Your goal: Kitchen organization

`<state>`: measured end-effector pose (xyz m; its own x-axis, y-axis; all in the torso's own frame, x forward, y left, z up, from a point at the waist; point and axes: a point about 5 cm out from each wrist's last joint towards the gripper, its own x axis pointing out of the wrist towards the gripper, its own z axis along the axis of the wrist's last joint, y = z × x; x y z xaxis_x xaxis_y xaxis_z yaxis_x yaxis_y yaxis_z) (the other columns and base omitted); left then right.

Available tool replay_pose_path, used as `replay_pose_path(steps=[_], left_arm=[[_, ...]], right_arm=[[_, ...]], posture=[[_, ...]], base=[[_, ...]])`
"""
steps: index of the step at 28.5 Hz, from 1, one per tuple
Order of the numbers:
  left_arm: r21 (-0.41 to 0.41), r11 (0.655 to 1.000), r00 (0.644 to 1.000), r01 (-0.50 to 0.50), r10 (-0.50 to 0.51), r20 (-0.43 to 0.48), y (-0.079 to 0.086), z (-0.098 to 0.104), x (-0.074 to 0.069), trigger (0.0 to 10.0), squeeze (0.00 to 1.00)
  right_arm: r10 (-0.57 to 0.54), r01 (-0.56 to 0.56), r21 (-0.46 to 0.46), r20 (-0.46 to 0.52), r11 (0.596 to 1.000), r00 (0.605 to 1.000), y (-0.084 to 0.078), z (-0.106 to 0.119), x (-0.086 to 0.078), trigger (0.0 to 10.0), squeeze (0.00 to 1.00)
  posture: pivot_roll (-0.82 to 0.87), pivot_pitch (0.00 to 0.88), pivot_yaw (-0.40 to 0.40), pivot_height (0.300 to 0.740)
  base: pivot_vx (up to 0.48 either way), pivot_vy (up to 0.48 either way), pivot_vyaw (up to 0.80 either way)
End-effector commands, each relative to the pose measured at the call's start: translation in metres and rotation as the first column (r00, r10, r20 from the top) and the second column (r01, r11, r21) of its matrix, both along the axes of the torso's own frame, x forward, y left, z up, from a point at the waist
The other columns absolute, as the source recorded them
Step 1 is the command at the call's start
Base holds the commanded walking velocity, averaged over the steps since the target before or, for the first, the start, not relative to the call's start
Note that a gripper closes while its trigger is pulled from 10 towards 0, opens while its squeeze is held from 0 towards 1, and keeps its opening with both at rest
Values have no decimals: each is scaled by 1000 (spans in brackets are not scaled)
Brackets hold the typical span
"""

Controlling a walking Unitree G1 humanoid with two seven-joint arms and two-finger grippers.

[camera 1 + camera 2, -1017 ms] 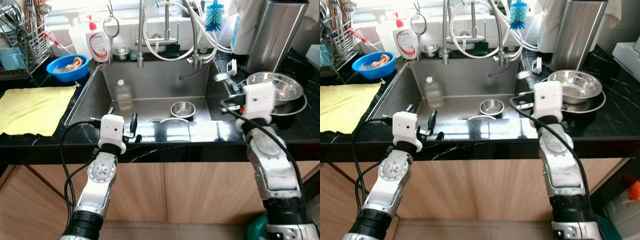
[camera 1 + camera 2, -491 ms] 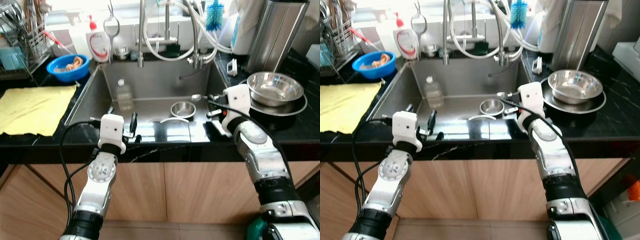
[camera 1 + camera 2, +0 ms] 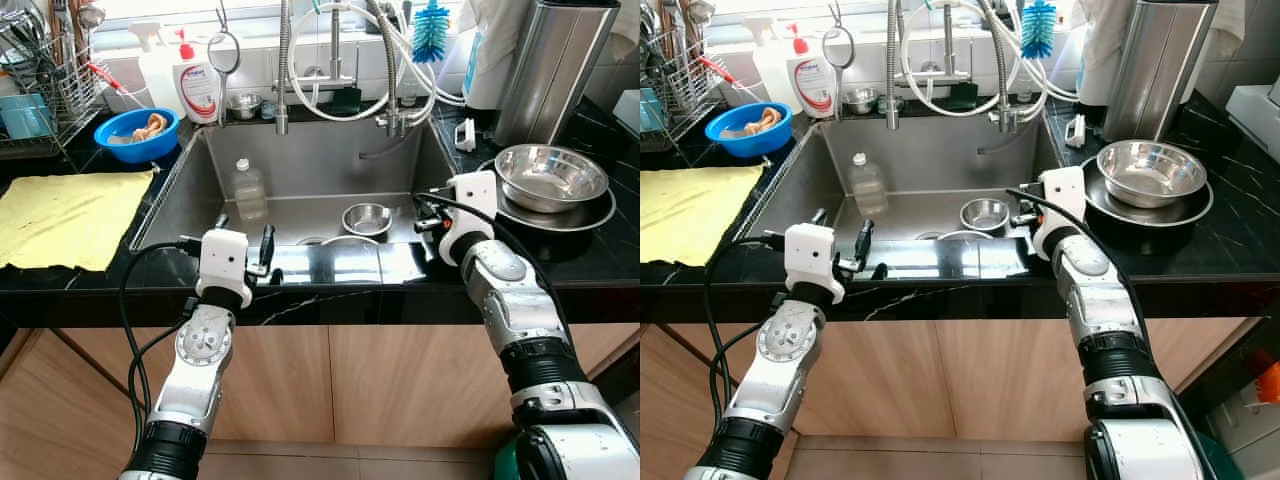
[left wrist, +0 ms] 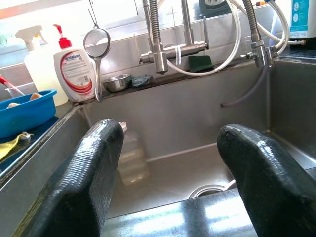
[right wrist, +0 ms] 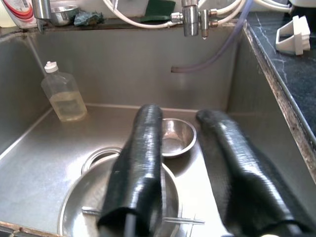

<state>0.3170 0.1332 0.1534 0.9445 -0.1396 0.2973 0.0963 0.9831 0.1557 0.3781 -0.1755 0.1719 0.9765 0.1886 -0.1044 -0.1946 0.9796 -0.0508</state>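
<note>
My right gripper (image 3: 424, 212) hangs open over the right side of the steel sink (image 3: 200, 190), with nothing between its fingers (image 5: 146, 148). Below it sit a small steel bowl (image 5: 175, 134) and a flat steel plate (image 5: 79, 210) with a thin utensil (image 5: 177, 220) lying across it. My left gripper (image 3: 266, 248) rests at the sink's front edge, open and empty, pointing into the basin (image 4: 170, 131). A clear plastic bottle (image 3: 247, 190) stands at the sink's back left.
Stacked steel bowls (image 3: 552, 178) sit on the black counter at the right, by a tall steel canister (image 3: 555, 65). A yellow cloth (image 3: 65, 215), a blue bowl (image 3: 136, 133) and a dish rack (image 3: 40, 85) are on the left. Taps and hoses (image 3: 335, 70) hang over the sink.
My right arm swung left from the counter by the steel bowls to over the sink. The spoon at its fingers half a second ago is no longer there. The left arm stayed still.
</note>
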Motion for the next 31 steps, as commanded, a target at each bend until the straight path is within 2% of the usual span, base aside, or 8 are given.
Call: replay_pose_path(steps=[1, 2, 3, 4, 13, 16, 24, 31], left_arm=[[7, 1000, 1000, -4, 4, 10, 2, 3, -1, 10000, 0], [7, 1000, 1000, -4, 4, 10, 2, 3, -1, 10000, 0], [7, 1000, 1000, -3, 3, 9, 1, 3, -1, 10000, 0], [7, 1000, 1000, -3, 3, 9, 1, 3, -1, 10000, 0], [-2, 998, 996, -63, 63, 56, 6, 10, -1, 10000, 0], [2, 996, 992, -90, 89, 86, 8, 15, 0, 10000, 0], [-40, 993, 985, -113, 117, 125, 12, 26, 0, 10000, 0], [-51, 989, 984, -139, 144, 110, 22, 20, -4, 10000, 0]], right_arm=[[0, 0, 2, 14, 1000, 1000, 1, 5, 3, 10000, 1000], [0, 0, 1, 16, 1000, 1000, 1, 5, 2, 10000, 871], [-3, 3, -3, 25, 1000, 1000, 1, 5, 2, 10000, 184], [-10, 11, -5, 43, 1000, 999, 0, 7, 2, 10000, 0], [-93, 94, 14, 322, 995, 942, 3, 40, -12, 10000, 0], [-106, 105, 29, 478, 994, 872, 5, 56, -35, 10000, 0], [-134, 134, 37, 521, 990, 843, -1, 41, -72, 10000, 0], [-168, 173, 34, 494, 984, 853, -9, 29, -82, 10000, 0]], posture=[[-101, 0, 89, 740], [-101, 0, 89, 740], [-101, 0, 89, 740], [-101, 0, 89, 740], [-108, 0, 83, 740], [-122, 0, 86, 740], [-129, 0, 96, 740], [-141, 0, 108, 740]], base=[[0, 0, 0], [0, 0, 0], [0, 0, 0], [0, 0, 0], [0, 0, 0], [0, 0, 0], [0, 0, 0], [0, 0, 0]])
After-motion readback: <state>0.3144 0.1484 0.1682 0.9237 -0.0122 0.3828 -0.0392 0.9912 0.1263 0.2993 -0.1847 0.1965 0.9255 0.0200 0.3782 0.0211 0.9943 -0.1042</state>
